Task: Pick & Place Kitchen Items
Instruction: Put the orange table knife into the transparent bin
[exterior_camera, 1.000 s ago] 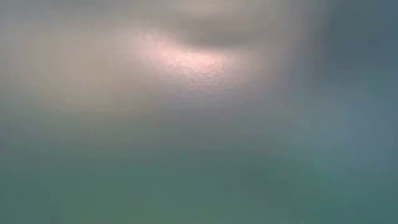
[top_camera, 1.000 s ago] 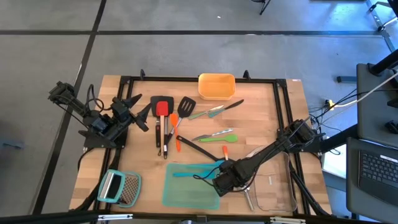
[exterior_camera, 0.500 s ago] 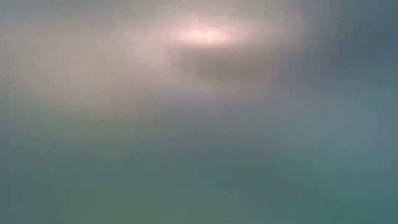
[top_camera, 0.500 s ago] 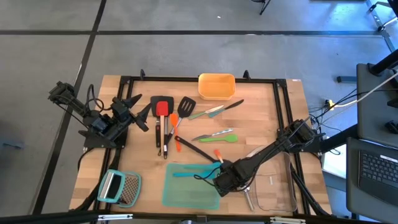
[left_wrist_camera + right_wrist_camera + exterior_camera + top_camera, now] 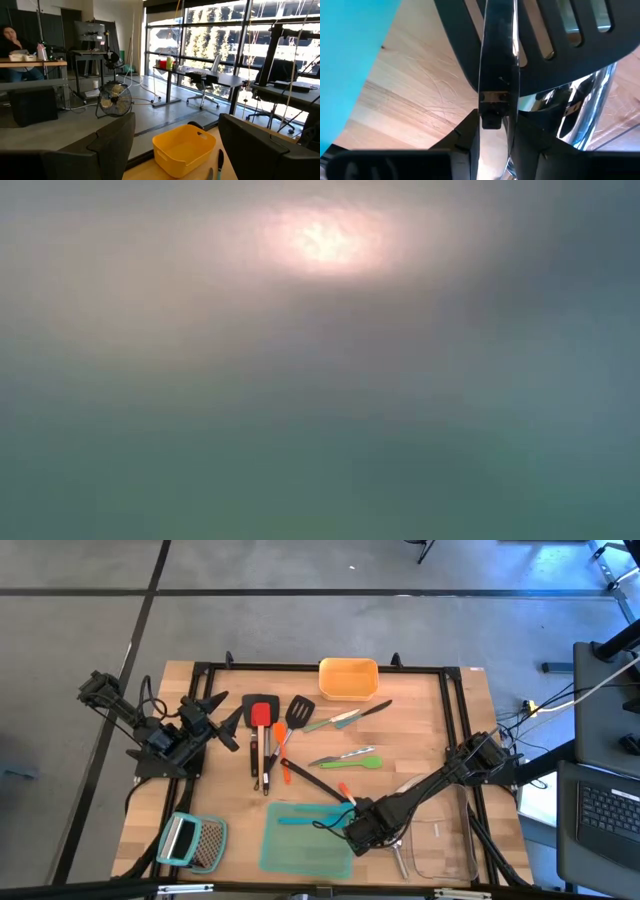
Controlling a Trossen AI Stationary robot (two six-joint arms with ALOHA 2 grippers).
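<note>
Wood forms the bench (image 5: 420,730), seen whole only in the high view, with a black frame round its edge. On its left side the left arm is parked, its claw (image 5: 228,718) spread open beside a black turner (image 5: 261,710) and a red spatula (image 5: 261,716). The left wrist view confirms the parted fingers (image 5: 107,145) and shows an orange container (image 5: 183,149) at the far edge and, beyond it, what the overhead camera misses: a room with desks, a fan and a seated person (image 5: 15,47).

A teal cutting mat lies at the near edge with a teal spatula (image 5: 310,817) on it, next to a clear container (image 5: 440,848). A grater (image 5: 193,842) is at the near left corner.

Between the mat and the clear container the right claw (image 5: 358,832) is lowered to the bench. From above its grip cannot be judged; the right wrist view shows it closed on a silver handle (image 5: 497,65), with a black slotted turner (image 5: 555,30) lying just behind.

An orange turner (image 5: 282,758), a green spatula (image 5: 363,763) and cutlery (image 5: 345,718) are scattered mid-bench.

Only a blurred teal and pink haze fills the low view
</note>
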